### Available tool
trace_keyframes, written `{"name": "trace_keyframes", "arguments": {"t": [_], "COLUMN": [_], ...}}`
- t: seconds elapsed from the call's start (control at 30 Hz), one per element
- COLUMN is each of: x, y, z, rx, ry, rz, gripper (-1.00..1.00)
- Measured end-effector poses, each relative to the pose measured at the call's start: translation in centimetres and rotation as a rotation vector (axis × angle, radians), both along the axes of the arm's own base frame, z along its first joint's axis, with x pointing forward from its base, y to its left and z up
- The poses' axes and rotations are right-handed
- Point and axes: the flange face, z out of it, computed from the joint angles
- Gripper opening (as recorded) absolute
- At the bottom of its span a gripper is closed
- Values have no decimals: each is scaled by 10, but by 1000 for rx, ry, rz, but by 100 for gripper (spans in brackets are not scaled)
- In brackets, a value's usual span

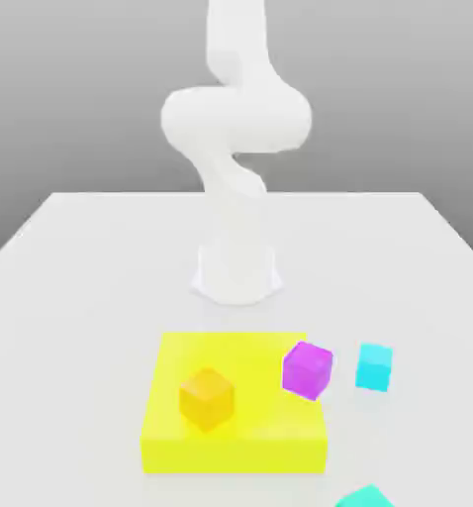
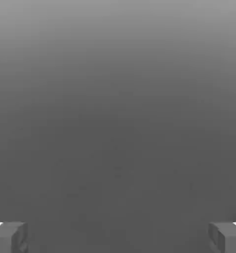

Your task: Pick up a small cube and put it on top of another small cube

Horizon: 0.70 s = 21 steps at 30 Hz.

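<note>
One yellow block (image 1: 236, 454) bearing an orange cube (image 1: 207, 399), purple cube (image 1: 308, 370) close by, gripper (image 2: 118, 238) spread wide, empty.

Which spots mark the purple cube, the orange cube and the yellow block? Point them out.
Purple cube (image 1: 307, 370): exterior view, middle of its visible faces.
Orange cube (image 1: 207, 399): exterior view, middle of its visible faces.
Yellow block (image 1: 236, 456): exterior view, bare side wall below its top.
</note>
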Motion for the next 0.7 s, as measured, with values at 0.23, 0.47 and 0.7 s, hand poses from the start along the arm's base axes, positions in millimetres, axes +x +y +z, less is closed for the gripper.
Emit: {"name": "trace_keyframes", "arguments": {"t": [0.23, 0.47, 0.7], "x": [81, 136, 163], "y": [28, 60, 96], "z": [-91, -198, -318], "rx": [-49, -94, -136], "ry": [172, 339, 504], "rz": [92, 191, 302], "gripper": [0, 0, 0]}}
